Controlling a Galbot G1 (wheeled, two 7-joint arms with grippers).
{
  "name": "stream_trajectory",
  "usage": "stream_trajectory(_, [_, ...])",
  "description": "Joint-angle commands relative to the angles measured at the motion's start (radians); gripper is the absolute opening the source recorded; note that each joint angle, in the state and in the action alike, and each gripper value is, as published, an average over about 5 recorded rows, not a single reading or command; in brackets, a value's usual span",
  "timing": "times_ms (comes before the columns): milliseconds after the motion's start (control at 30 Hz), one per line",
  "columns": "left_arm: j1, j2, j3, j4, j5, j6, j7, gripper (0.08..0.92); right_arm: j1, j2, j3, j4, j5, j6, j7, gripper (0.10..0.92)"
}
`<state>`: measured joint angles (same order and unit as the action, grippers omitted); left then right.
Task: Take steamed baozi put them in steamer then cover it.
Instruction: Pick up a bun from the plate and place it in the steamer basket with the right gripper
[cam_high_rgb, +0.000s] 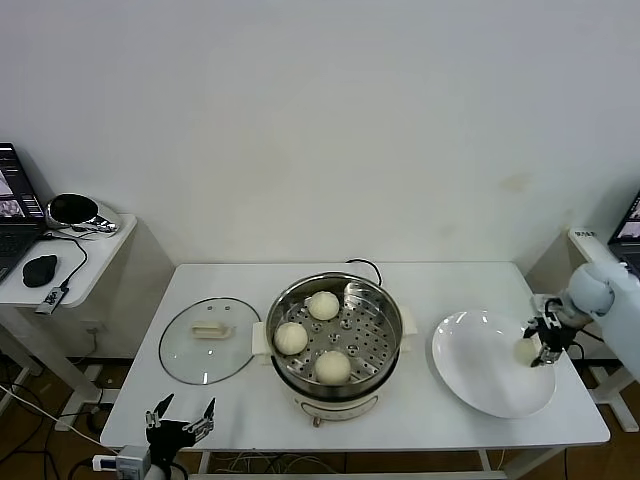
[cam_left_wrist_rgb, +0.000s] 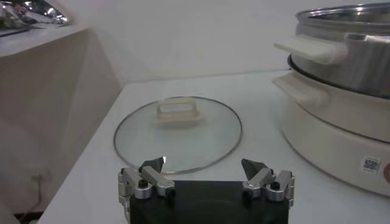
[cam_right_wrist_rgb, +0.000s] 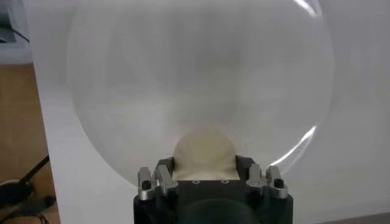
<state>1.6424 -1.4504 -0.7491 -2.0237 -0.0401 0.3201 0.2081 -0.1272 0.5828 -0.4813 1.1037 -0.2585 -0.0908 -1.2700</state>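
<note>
Three pale baozi (cam_high_rgb: 323, 305) (cam_high_rgb: 290, 338) (cam_high_rgb: 333, 367) lie on the perforated tray inside the steel steamer (cam_high_rgb: 372, 345) at the table's middle. One more baozi (cam_high_rgb: 525, 350) (cam_right_wrist_rgb: 205, 155) rests at the right edge of the white plate (cam_high_rgb: 480, 375) (cam_right_wrist_rgb: 183, 73), and my right gripper (cam_high_rgb: 541, 349) (cam_right_wrist_rgb: 205, 163) is shut on it, one finger on each side. The glass lid (cam_high_rgb: 210, 340) (cam_left_wrist_rgb: 178, 133) with its cream handle lies flat to the left of the steamer. My left gripper (cam_high_rgb: 180, 415) (cam_left_wrist_rgb: 203, 165) hangs open near the table's front left corner, just in front of the lid.
The steamer's white handles (cam_left_wrist_rgb: 311, 50) and base stand close to my left gripper. A low side table (cam_high_rgb: 60, 250) with a laptop, mouse and a shiny dish stands to the left. The steamer's cord runs behind it.
</note>
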Motion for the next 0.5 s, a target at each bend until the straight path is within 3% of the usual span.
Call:
stream_trajectory(33, [-0.007,-0.001,-0.004,-0.002,0.02,0.002,-0.009,0.823,0.289,-0.027,-0.256,0.137,0.267,-0.086,-0.033,0.628])
stream_trajectory(167, [-0.007,-0.003,-0.01,-0.004,0.03,0.002,-0.018,0.823,0.412,0.009,-0.391,0.169,0.409,-0.134,-0.042,0.628])
stream_trajectory(500, [-0.01,0.003,-0.019,-0.02,0.018,0.003,-0.021,0.823,0.67,0.21,-0.633,0.168,0.573,-0.206,-0.042,0.628])
